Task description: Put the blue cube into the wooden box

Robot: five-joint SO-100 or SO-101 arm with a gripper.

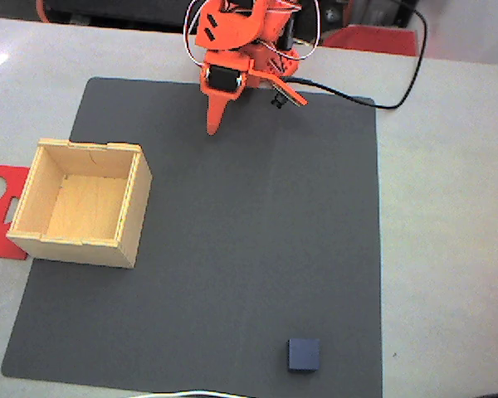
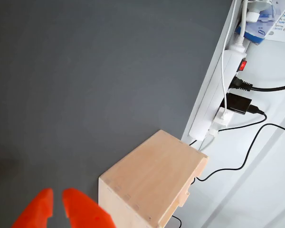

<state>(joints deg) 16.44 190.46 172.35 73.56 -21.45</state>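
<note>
The blue cube (image 1: 303, 354) rests on the dark grey mat near its front edge, right of centre in the fixed view. At the mat's left side stands the wooden box (image 1: 81, 201), open-topped and with nothing inside; the wrist view shows its outer wall (image 2: 152, 183) from the side. My orange gripper (image 1: 213, 126) hangs over the back of the mat, far from both cube and box. Its two tips (image 2: 57, 206) sit almost together at the bottom left of the wrist view, shut with nothing between them.
A flat red cut-out piece (image 1: 0, 211) lies left of the box, partly under it. Behind the mat's edge a white power strip (image 2: 218, 95) with plugs and black cables lies on the pale table. A black cable (image 1: 398, 91) loops beside the arm's base.
</note>
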